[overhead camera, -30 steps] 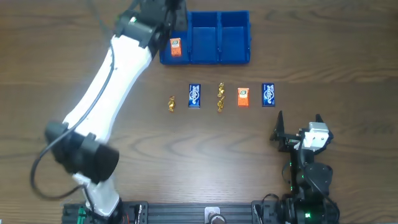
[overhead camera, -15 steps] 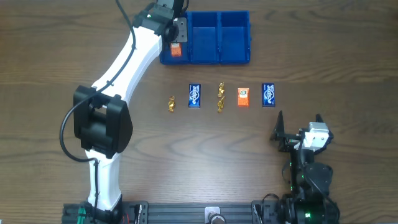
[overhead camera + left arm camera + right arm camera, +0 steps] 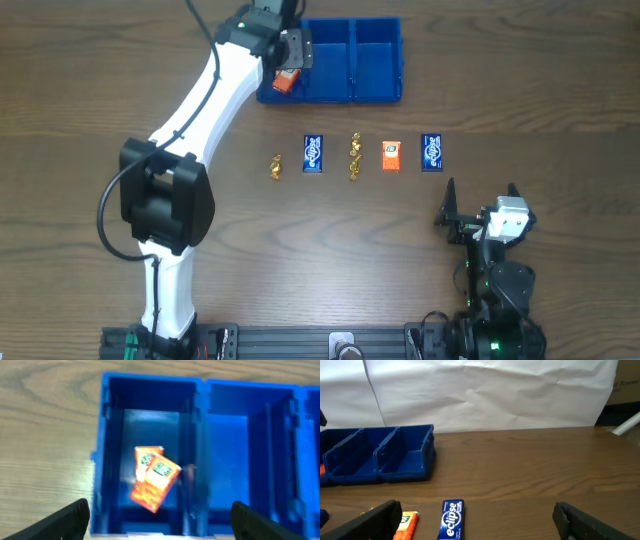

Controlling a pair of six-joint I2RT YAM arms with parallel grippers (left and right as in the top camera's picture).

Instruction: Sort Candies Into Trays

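Up at twelve o'clock on the desk (image 3: pixel 560 110), finds a blue tray (image 3: pixel 352 97) split into three compartments side by side. Counts two orange packets (image 3: pixel 161 474) in the compartment at the nine o'clock end, one lying tilted across the other, both down on the compartment floor.

Traces the left arm (image 3: pixel 205 95) from its base at seven o'clock up to the tray's nine o'clock end. Places the left jaws above that same compartment, spread wide, pinching nothing and hanging apart from the two packets beneath.

Toward the middle of the desk, well apart from the tray on its six o'clock side, reads a loose row from nine o'clock to three o'clock:
- a gold sweet (image 3: pixel 276 167)
- a blue packet (image 3: pixel 313 153)
- a pair of gold sweets (image 3: pixel 354 148), one just toward six o'clock of the other
- a third orange packet (image 3: pixel 391 156)
- a second blue packet (image 3: pixel 432 152)

Finds each lying flat and apart from its neighbour.

Puts the right arm (image 3: pixel 495 285) folded low at five o'clock. Has the right jaws spread and pinching nothing, near the second blue packet on its five o'clock side and not touching it. From the right wrist view, picks out that second blue packet just beyond the spread jaws with the third orange packet beside it. Makes out the tray farther off, and a white backdrop (image 3: pixel 485 395) standing behind the desk's twelve o'clock edge.
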